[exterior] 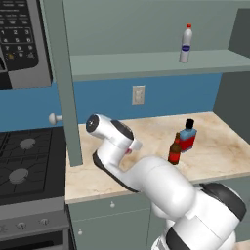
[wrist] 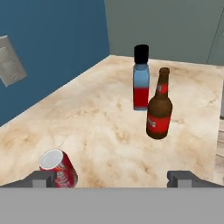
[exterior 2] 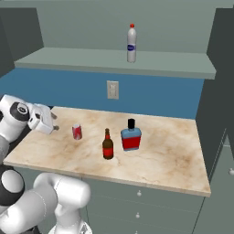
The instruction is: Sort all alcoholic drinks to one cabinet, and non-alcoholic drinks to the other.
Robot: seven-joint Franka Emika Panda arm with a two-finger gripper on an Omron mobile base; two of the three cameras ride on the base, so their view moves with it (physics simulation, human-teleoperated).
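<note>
The fingers (wrist: pixel 112 178) stood spread wide and held nothing, poised above the marbled worktop (exterior 2: pixel 173 141) with the red soda can (wrist: pixel 59 168) upright just beside the left fingertip. Farther along the worktop, the brown beer bottle (exterior 2: pixel 108 144) stood near the squat red-and-blue bottle (exterior 2: pixel 131 135), the two apart. The white plastic bottle (exterior 2: pixel 132 43) with red cap stood upright on the cabinet shelf (exterior 2: pixel 178 67) above.
</note>
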